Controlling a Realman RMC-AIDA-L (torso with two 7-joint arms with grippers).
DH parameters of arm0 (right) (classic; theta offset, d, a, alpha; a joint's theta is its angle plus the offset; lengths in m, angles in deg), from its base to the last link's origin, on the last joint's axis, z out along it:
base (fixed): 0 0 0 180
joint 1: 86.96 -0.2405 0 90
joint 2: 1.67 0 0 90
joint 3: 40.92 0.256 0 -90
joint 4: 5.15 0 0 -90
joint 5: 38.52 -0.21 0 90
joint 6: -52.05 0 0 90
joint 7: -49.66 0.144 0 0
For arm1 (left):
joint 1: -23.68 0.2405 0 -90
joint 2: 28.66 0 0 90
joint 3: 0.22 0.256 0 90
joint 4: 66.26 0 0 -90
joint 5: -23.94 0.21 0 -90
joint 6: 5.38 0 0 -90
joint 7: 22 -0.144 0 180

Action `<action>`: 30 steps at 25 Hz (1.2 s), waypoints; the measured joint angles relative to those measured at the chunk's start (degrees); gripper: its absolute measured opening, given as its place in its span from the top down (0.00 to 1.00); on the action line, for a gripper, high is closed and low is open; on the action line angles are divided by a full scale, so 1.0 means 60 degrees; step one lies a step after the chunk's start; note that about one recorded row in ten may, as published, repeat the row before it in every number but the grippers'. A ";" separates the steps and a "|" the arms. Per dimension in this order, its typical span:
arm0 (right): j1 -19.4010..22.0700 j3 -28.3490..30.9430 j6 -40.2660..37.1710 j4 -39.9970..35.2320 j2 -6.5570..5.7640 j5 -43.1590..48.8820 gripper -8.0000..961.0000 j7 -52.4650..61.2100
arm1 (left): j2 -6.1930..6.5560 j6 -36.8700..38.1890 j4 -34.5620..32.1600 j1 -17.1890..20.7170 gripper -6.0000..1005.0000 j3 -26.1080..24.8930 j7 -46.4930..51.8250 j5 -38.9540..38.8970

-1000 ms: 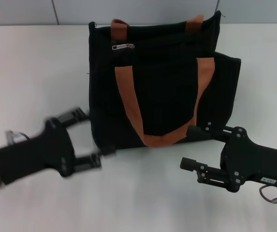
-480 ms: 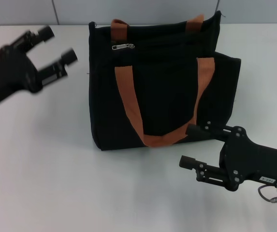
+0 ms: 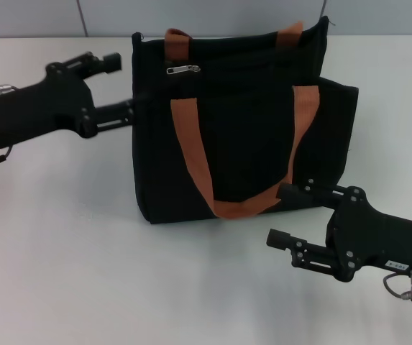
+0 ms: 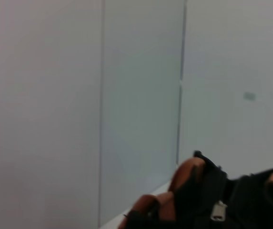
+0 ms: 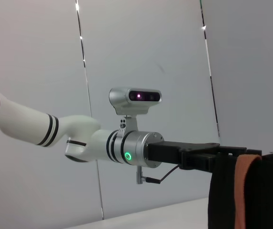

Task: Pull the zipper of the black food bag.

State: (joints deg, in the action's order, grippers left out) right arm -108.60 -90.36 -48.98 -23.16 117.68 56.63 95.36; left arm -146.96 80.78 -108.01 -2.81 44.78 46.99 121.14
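The black food bag (image 3: 241,122) stands upright in mid-table, orange-brown handles at its front and top. Its small silver zipper (image 3: 182,69) lies near the top left corner, at the left end of the zip line. My left gripper (image 3: 125,83) is open just left of the bag's upper left edge, its lower finger touching or nearly touching the side. The left wrist view shows the zipper (image 4: 218,210) and the bag's top (image 4: 250,198) close by. At the bag's lower right corner my right gripper (image 3: 279,215) sits open and holds nothing.
The white table (image 3: 83,251) runs out to the left and in front of the bag. A grey panelled wall (image 3: 227,14) stands close behind it. The right wrist view shows the left arm (image 5: 126,148) reaching to the bag's edge (image 5: 227,191).
My left arm swung from the bag's lower left up to the far left, then in toward the bag's upper left corner. The right arm and the bag stayed put.
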 joint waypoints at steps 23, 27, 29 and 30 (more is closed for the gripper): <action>-0.0419 0.0003 0.0480 0.0108 0.0027 0.0000 0.31 0.0000 | 0.0008 -0.0259 -0.0713 -0.1334 0.17 0.0425 0.0799 0.2030; -0.0422 0.0025 0.0485 0.0147 0.0029 0.0000 0.31 0.0000 | -0.0017 -0.0673 -0.0673 -0.1293 0.21 0.0401 0.0774 0.1978; -0.0422 0.0025 0.0484 0.0147 0.0028 -0.0001 0.31 0.0000 | -0.0023 -0.0741 -0.0671 -0.1280 0.25 0.0407 0.0767 0.1969; -0.0422 0.0025 0.0485 0.0147 0.0028 -0.0001 0.31 0.0000 | -0.0026 -0.0774 -0.0668 -0.1273 0.27 0.0416 0.0764 0.1967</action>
State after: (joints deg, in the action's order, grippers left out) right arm -111.14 -90.21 -46.07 -22.28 117.85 56.62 95.36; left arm -147.12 76.14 -112.02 -10.45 47.28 51.57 132.94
